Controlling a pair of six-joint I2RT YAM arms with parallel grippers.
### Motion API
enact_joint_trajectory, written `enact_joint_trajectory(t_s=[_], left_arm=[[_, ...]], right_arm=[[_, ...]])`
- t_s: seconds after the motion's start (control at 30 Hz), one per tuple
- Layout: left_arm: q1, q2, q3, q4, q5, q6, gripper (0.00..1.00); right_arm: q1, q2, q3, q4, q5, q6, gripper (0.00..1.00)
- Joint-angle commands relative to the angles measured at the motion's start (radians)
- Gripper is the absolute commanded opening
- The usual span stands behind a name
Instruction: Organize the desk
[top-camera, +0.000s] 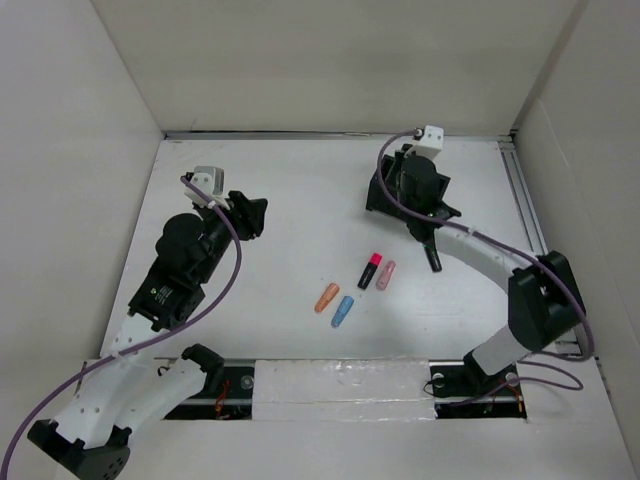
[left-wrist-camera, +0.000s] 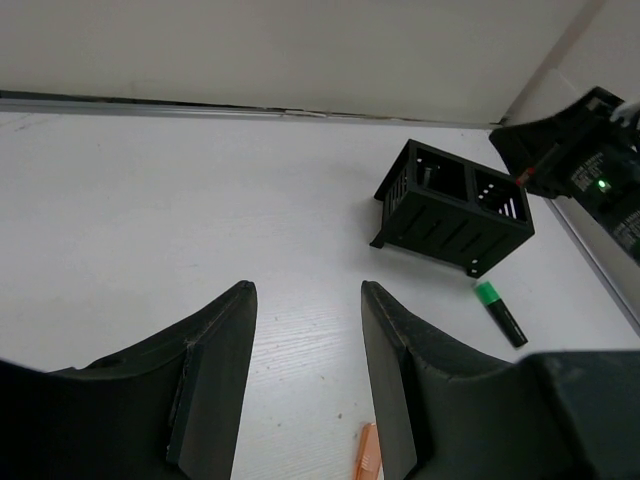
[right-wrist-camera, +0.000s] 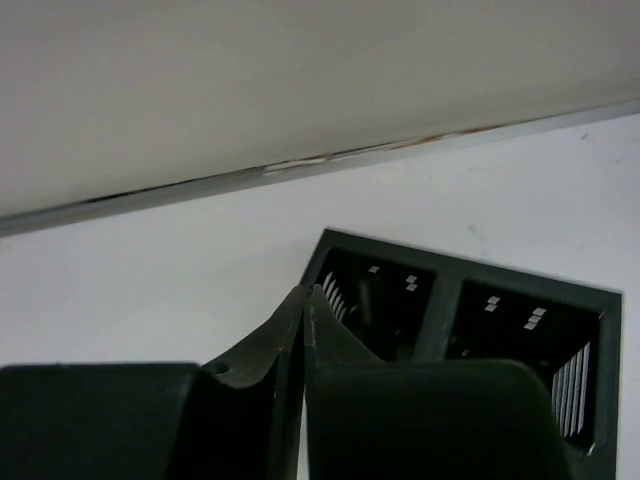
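Observation:
The desk is the wide white tabletop. Near its middle lie a red-and-black highlighter, a pink marker, an orange marker and a blue marker. My left gripper is open and empty above the bare desk, its jaws wide apart in the left wrist view, with the orange marker's tip by the right finger. My right gripper is shut and empty; in the right wrist view its tips hang over the left compartment of the black two-compartment holder.
The holder stands at the back right, partly under the right arm. A green-capped highlighter lies just in front of it, dark in the top view. White wall panels enclose the desk; metal rails edge it.

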Motion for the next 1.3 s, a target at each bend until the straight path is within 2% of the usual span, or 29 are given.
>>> enact_joint_trajectory(t_s=[0.0,0.1,0.17,0.2,0.23,0.27,0.3,0.4,0.5,0.8,1.03,1.2,1.27], left_arm=[[0.005,-0.015,-0.001,0.045,0.014,-0.004,0.42],[0.005,-0.027,0.0,0.043,0.012,-0.005,0.42],[0.005,-0.033,-0.006,0.048,0.012,-0.004,0.42],[0.005,-0.032,-0.006,0.049,0.012,-0.004,0.43],[0.005,-0.034,-0.001,0.046,0.014,-0.004,0.43],[0.005,-0.032,0.0,0.046,0.035,-0.007,0.43],[0.005,-0.037,0.0,0.046,0.04,-0.007,0.43],[0.005,-0.046,-0.003,0.054,0.044,-0.007,0.43],[0.005,-0.05,0.0,0.049,0.046,-0.007,0.43],[0.005,-0.043,-0.004,0.052,0.052,-0.004,0.43],[0.005,-0.053,-0.004,0.055,0.055,0.001,0.43],[0.005,-0.055,-0.004,0.055,0.057,-0.001,0.43],[0.005,-0.055,0.0,0.051,0.054,0.001,0.43]], right_arm=[[0.09,-0.114,-0.112,-0.032,-0.015,0.113,0.01],[0.154,-0.197,-0.277,-0.02,-0.053,0.205,0.0],[0.189,-0.243,-0.348,-0.098,-0.09,0.264,0.0],[0.203,-0.254,-0.362,-0.136,-0.104,0.275,0.05],[0.215,-0.266,-0.376,-0.216,-0.113,0.282,0.1],[0.244,-0.29,-0.389,-0.326,-0.173,0.283,0.39],[0.245,-0.29,-0.394,-0.327,-0.188,0.283,0.39],[0.254,-0.316,-0.408,-0.433,-0.276,0.312,0.61],[0.254,-0.307,-0.433,-0.44,-0.34,0.328,0.69],[0.225,-0.113,-0.377,-0.403,-0.377,0.32,0.67],[0.205,-0.041,-0.342,-0.35,-0.36,0.306,0.64],[0.205,0.026,-0.287,-0.385,-0.341,0.286,0.54],[0.214,0.033,-0.296,-0.374,-0.339,0.285,0.54]])
